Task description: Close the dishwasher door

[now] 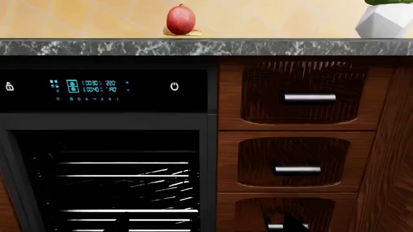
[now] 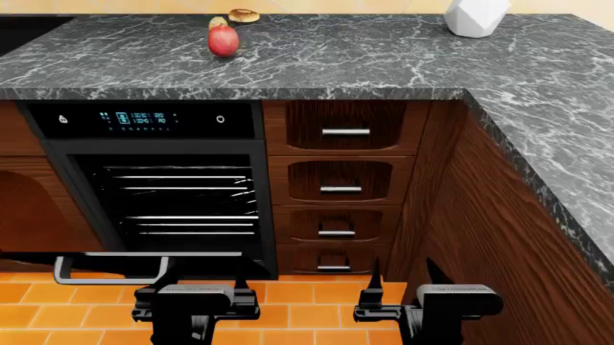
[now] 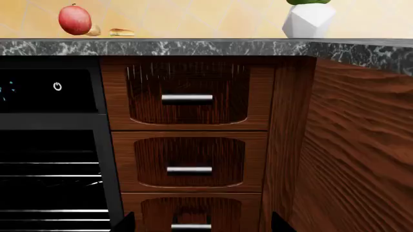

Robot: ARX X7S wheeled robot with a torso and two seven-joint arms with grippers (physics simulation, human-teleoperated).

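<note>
The dishwasher door (image 2: 144,254) lies open, only a small part of it hidden behind the left hand (image 2: 195,295).
</note>
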